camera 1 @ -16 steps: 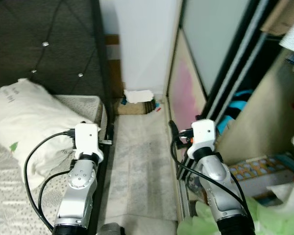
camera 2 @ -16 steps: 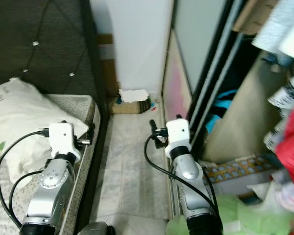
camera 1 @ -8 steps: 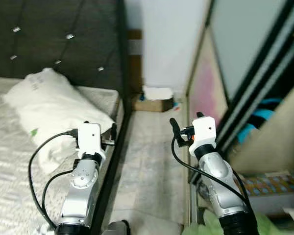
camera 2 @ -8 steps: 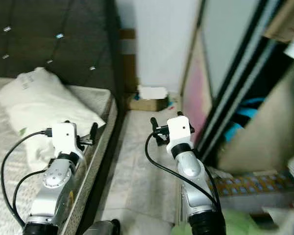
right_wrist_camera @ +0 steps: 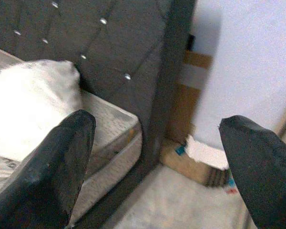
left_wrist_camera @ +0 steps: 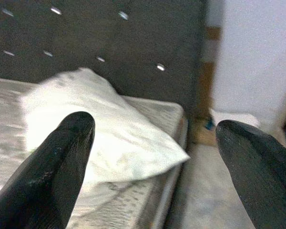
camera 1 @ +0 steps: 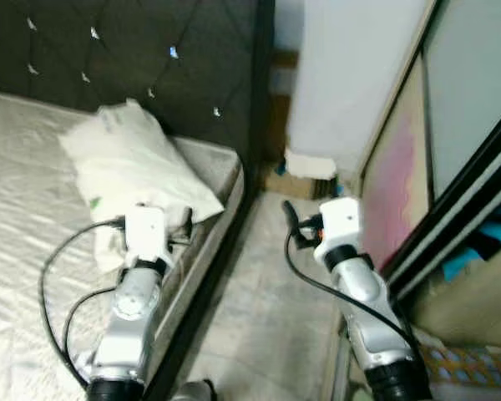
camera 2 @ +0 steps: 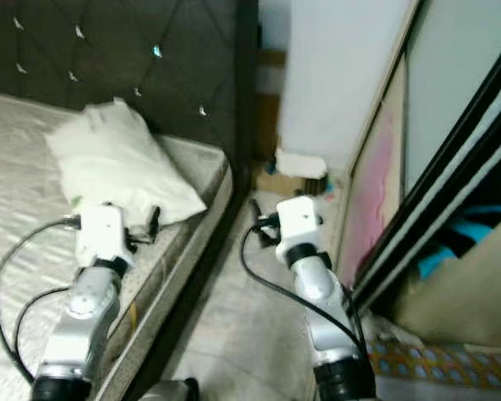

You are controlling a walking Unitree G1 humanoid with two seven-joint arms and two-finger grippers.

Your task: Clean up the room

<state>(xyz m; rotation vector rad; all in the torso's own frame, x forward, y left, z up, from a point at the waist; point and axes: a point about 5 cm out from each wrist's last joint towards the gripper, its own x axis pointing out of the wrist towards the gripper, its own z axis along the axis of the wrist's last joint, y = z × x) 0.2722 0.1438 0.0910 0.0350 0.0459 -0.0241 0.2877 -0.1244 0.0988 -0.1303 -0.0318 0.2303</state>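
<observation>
- We see the crumpled white pillow (camera 1: pixel 129 163) lying on the grey quilted bed (camera 1: pixel 25 217), at its head end against the dark tufted headboard (camera 1: pixel 150 58).
- Our left claw (left_wrist_camera: pixel 152 167) hovers above the mattress edge near the pillow, fingers spread wide, holding nothing.
- Our right claw (right_wrist_camera: pixel 157 162) hangs above the pale floor strip (camera 1: pixel 275 317) between the bed and the sliding wardrobe door (camera 1: pixel 459 159), also spread, empty.
- A small cardboard box (camera 1: pixel 305 171) sits by the white wall.

You've got a dark matt headboard (camera 1: pixel 142 58), quilted, with shiny metal studs. Pillow (camera 1: pixel 134 163) is soft white cloth, creased. Mattress (camera 1: pixel 25 192) cover is pale woven cloth with a slight sheen. Floor (camera 1: pixel 267 334) is smooth pale stone-look tile. Both arms (camera 1: pixel 134 309) are brushed silver metal; fingers (left_wrist_camera: pixel 52 167) are matt black plastic. Wardrobe door (camera 1: pixel 472 92) has a smooth frosted panel in a glossy black frame.
</observation>
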